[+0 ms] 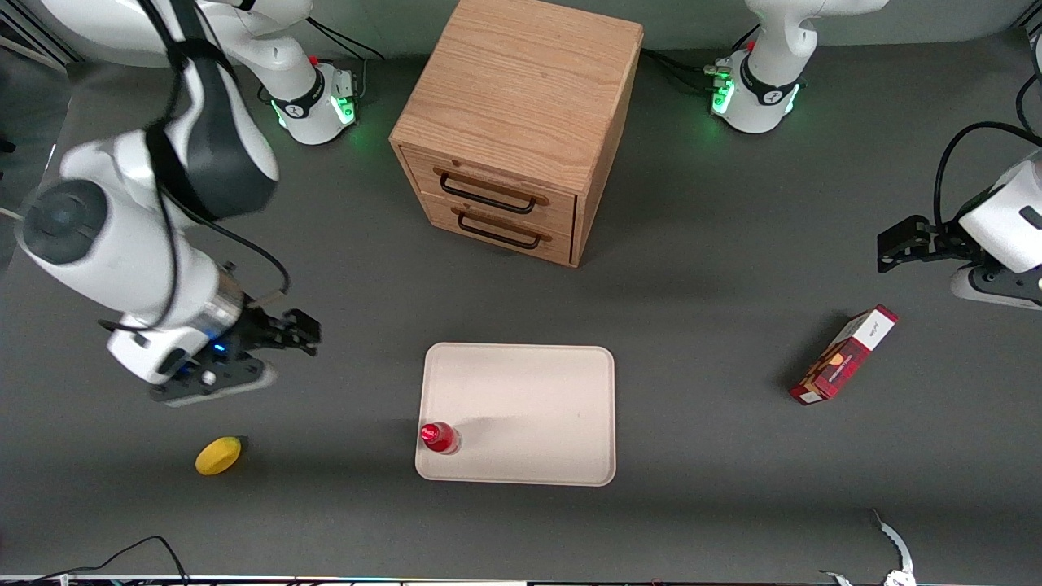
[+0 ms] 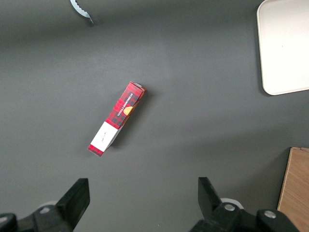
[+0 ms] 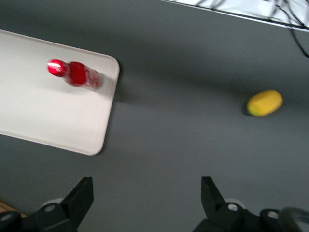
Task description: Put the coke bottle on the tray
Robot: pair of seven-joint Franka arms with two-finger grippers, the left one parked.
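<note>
Dark grey tabletop [image 1: 716,268] across the whole front view. Wooden drawer cabinet [image 1: 521,122] at upper centre. Cream tray [image 1: 537,407] lower centre, coke bottle [image 1: 440,438] upright on its lower-left corner, just inside the rim. Gripper [image 1: 305,330] at centre left, fingers spread, nothing held, well clear of the tray. Red carton [image 1: 843,356] at right, lemon [image 1: 218,455] lower left.

one coke bottle [image 1: 440,437], one tray [image 1: 521,391], one lemon [image 1: 218,455], one carton [image 1: 844,355], one cabinet [image 1: 521,122]
</note>
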